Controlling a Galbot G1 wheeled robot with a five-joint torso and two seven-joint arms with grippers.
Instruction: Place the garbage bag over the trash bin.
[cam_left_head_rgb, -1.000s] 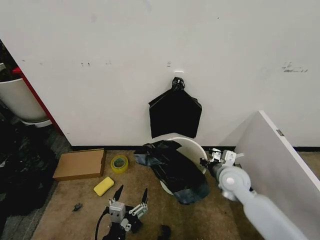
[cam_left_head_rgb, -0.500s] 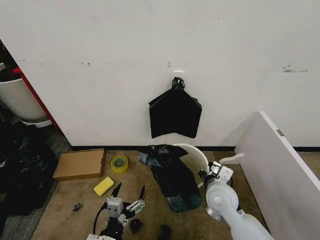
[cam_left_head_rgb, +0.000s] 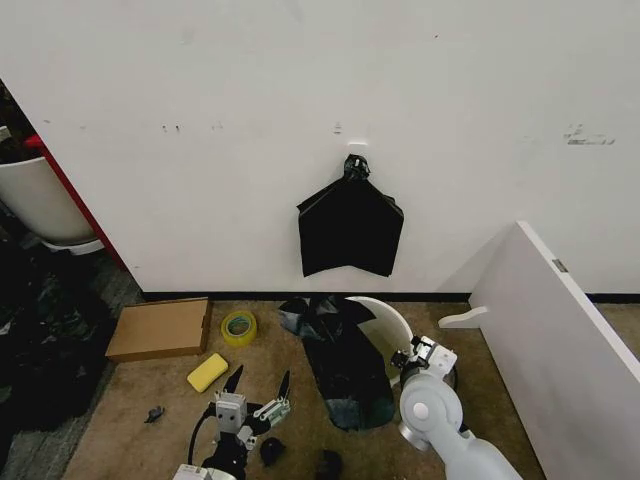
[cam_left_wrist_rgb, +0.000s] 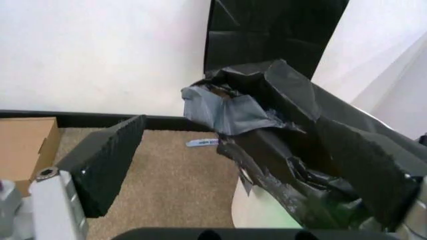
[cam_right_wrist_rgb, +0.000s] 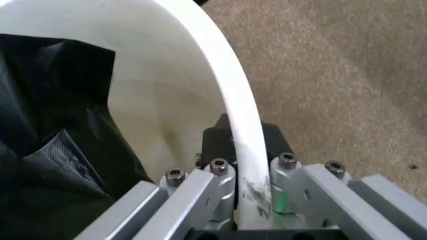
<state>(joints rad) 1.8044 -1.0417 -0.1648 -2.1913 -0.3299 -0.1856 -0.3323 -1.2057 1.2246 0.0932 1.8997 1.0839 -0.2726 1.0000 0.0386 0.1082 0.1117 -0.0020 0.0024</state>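
The cream-white trash bin (cam_left_head_rgb: 386, 322) stands on the carpet below the wall and appears tilted. The glossy black garbage bag (cam_left_head_rgb: 343, 365) hangs crumpled over its left rim and down its side, partly inside. My right gripper (cam_left_head_rgb: 410, 357) is shut on the bin's right rim. In the right wrist view the right gripper (cam_right_wrist_rgb: 245, 152) pinches the white rim (cam_right_wrist_rgb: 230, 95), with the bag (cam_right_wrist_rgb: 47, 135) in the bin. My left gripper (cam_left_head_rgb: 259, 383) hangs open left of the bag. In the left wrist view the left gripper (cam_left_wrist_rgb: 233, 127) points at the bag (cam_left_wrist_rgb: 267, 125) without touching it.
A flat black bundle (cam_left_head_rgb: 350, 225) hangs on the wall above the bin. A cardboard box (cam_left_head_rgb: 160, 328), yellow tape roll (cam_left_head_rgb: 238, 327) and yellow sponge (cam_left_head_rgb: 207, 372) lie to the left. A white panel (cam_left_head_rgb: 560, 340) leans at the right. A white tub (cam_left_head_rgb: 40, 200) stands far left.
My right arm has drawn back toward me, pulling the bin's rim with it. The bag now hangs lower and narrower over the bin. The left gripper has barely shifted.
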